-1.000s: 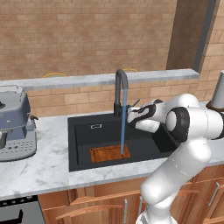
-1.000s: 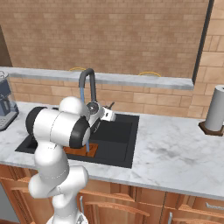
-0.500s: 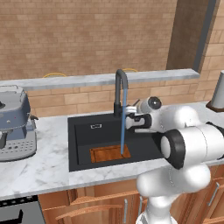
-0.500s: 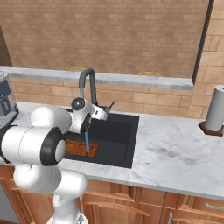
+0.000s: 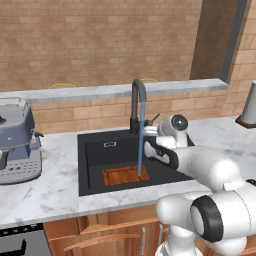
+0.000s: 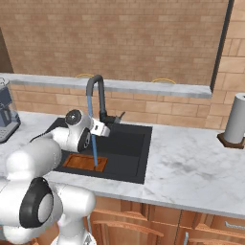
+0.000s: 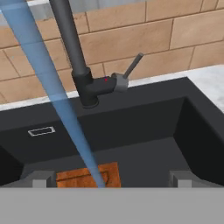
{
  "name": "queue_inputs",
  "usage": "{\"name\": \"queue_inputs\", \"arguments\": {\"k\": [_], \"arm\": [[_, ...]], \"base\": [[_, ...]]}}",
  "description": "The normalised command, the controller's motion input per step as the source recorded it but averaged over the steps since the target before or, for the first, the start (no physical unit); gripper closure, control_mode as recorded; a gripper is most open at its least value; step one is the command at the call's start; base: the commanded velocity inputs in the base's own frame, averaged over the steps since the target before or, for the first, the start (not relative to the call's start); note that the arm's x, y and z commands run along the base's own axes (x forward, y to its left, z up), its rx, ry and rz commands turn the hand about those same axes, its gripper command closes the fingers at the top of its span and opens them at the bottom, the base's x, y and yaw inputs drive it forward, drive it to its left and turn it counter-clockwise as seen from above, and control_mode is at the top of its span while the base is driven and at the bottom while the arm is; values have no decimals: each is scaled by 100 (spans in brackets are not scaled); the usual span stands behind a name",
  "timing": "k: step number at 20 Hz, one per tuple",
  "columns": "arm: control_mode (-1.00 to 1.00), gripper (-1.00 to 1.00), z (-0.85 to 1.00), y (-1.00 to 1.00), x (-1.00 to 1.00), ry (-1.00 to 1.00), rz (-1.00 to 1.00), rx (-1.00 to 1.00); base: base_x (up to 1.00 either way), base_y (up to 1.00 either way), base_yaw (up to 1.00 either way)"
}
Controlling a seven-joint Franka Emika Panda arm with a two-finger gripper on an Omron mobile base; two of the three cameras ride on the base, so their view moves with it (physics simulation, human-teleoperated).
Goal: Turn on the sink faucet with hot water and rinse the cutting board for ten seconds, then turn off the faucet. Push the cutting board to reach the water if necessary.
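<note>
Nearest to us, our gripper (image 7: 112, 180) hangs over the front part of the sink (image 5: 95, 150) with its two finger tips set wide apart and nothing between them. Just beyond and below them the cutting board (image 7: 87, 176) lies flat on the basin floor, toward the front wall, and the water (image 7: 57, 96) lands squarely on it, so we judge no push is needed. In the left base view the board's long axis runs left to right along the front of the basin. We take the board to be light, stiff and now wet, so it would slide easily on the smooth black floor; if we had to shift it, we would press a fingertip against an edge, not try to pinch it. Farther back stands the sink faucet (image 7: 83, 83), its spout arching forward over the basin. Its thin lever (image 7: 132, 66) sticks out to the right of the body in the hand view and slants up toward the brick wall. We expect the lever to be rigid and slim, best nudged near its free end.
</note>
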Motion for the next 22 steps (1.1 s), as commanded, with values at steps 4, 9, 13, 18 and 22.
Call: {"name": "queue_inputs", "arguments": {"k": [4, 9, 13, 18, 22], "arm": [[-100, -100, 12, 0, -47, 4, 8, 0], [-100, -100, 13, 0, -49, 1, 8, 0], [-100, -100, 21, 0, -53, 3, 0, 0], [-100, -100, 25, 0, -56, 5, 0, 0], [-100, -100, 31, 0, -31, 13, 0, -2]], "base": [[0, 0, 0], [0, 0, 0], [0, 0, 0], [0, 0, 0], [0, 0, 0]]}}
